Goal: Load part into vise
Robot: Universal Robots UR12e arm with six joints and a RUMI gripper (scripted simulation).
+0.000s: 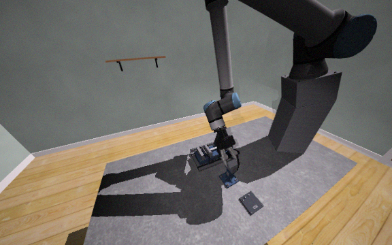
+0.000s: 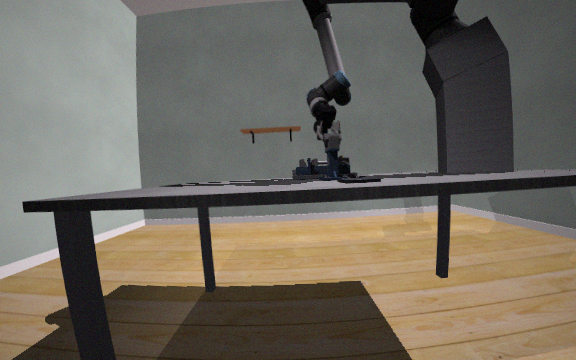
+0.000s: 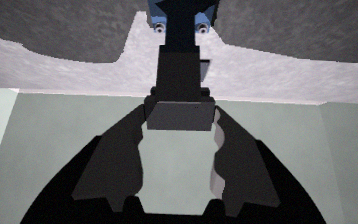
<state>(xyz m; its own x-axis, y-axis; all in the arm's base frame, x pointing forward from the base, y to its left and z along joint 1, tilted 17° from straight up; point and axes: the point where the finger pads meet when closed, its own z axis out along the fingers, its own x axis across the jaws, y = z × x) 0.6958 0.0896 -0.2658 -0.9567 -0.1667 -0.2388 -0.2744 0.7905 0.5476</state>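
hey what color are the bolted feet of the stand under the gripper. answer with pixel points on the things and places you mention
Blue (image 1: 226, 183) (image 3: 156, 20); the wrist view shows it best.

dark block (image 3: 180, 117) between the tips of the hand (image 1: 229, 164) (image 2: 332, 148) (image 3: 179, 106), blue vise (image 1: 201, 158) (image 2: 306, 170), jaws apart

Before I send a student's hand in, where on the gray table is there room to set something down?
In the top view, right of the dark plate, toward the table's right corner; also below the arm's shadow. It's crowded around the vise, jaws and blue stand.
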